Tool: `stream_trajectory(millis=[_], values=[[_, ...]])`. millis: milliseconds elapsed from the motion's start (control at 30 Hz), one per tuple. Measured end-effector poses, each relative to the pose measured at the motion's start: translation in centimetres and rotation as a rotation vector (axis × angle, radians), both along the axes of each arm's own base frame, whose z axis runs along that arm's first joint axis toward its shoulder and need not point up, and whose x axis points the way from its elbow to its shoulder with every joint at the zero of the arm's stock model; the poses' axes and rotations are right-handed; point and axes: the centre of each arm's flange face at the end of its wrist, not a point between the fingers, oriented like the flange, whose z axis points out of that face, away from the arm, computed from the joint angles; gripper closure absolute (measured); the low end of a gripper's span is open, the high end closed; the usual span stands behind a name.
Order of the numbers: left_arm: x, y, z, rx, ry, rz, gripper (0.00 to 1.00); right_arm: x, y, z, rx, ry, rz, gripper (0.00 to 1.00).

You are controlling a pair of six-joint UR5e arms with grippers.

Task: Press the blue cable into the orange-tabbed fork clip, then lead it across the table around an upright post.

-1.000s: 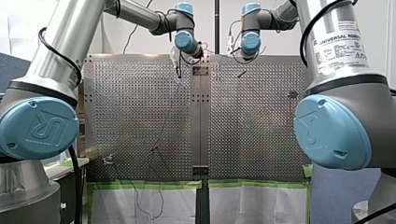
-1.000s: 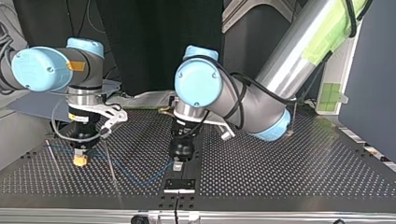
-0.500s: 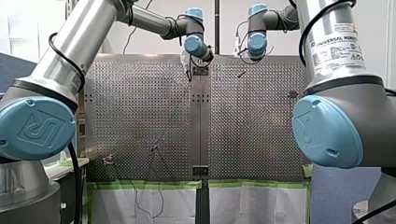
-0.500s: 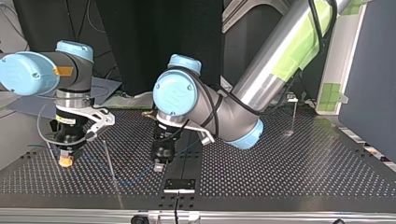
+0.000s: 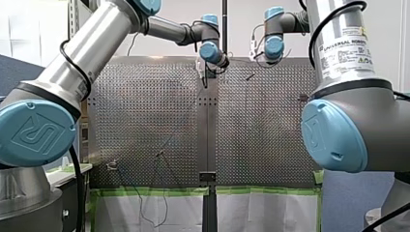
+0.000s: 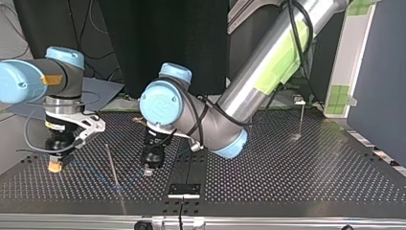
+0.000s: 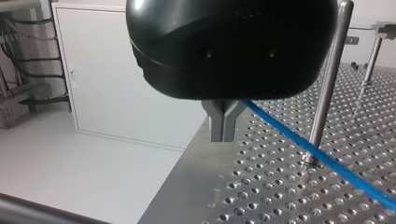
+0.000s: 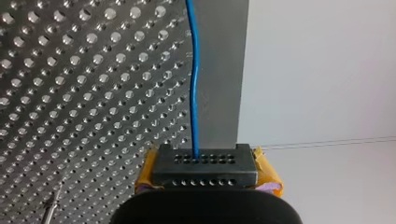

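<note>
In the front view, my left arm [image 5: 96, 53] reaches in to the far middle of the perforated metal counter [image 5: 145, 121]. My left tool [image 5: 205, 82] points down at the counter there, but its fingers are too small to read. My right arm [image 5: 348, 58] reaches to the far edge just beside it.

In the top view, my right tool [image 6: 55, 166] hangs at the view's left, its yellow-orange tip just above the counter. My left tool [image 6: 148, 170] is low near the middle. A thin upright metal post [image 6: 111, 163] stands between the two tools, apart from both. A second slim post [image 6: 300, 117] stands well apart at the view's far right. A small black plate [image 6: 184, 190] lies at the near edge.

In the left wrist view, the black tool's metal fingers [image 7: 222, 122] are pinched together. The thin blue cable [image 7: 299, 140] comes out right at them. It slants down over the counter and passes just beside the foot of the upright metal post; I cannot tell whether they touch.

In the right wrist view, the yellow pads [image 8: 268, 173] are closed on a black block. The blue cable enters at its middle, so the tool has it gripped. From there the cable runs straight ahead along the counter's edge strip.
</note>
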Motion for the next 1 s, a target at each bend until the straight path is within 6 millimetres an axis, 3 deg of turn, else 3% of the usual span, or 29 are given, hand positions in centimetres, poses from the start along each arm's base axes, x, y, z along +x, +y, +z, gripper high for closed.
stream_trajectory(millis=[400, 667, 1000], values=[[0.9, -0.7, 3.0, -0.045, -0.058, -0.008, 1.00, -1.3, -2.5, -1.9, 0.018, -0.008, 0.019, 1.00], [2.3, -2.2, 1.3, -0.042, -0.053, -0.024, 1.00, -2.1, -3.5, -1.5, 0.006, -0.015, 0.038, 1.00], [3.4, -2.5, -0.5, -0.028, -0.037, -0.024, 1.00, -3.4, -4.7, -1.6, -0.005, -0.020, 0.032, 1.00]])
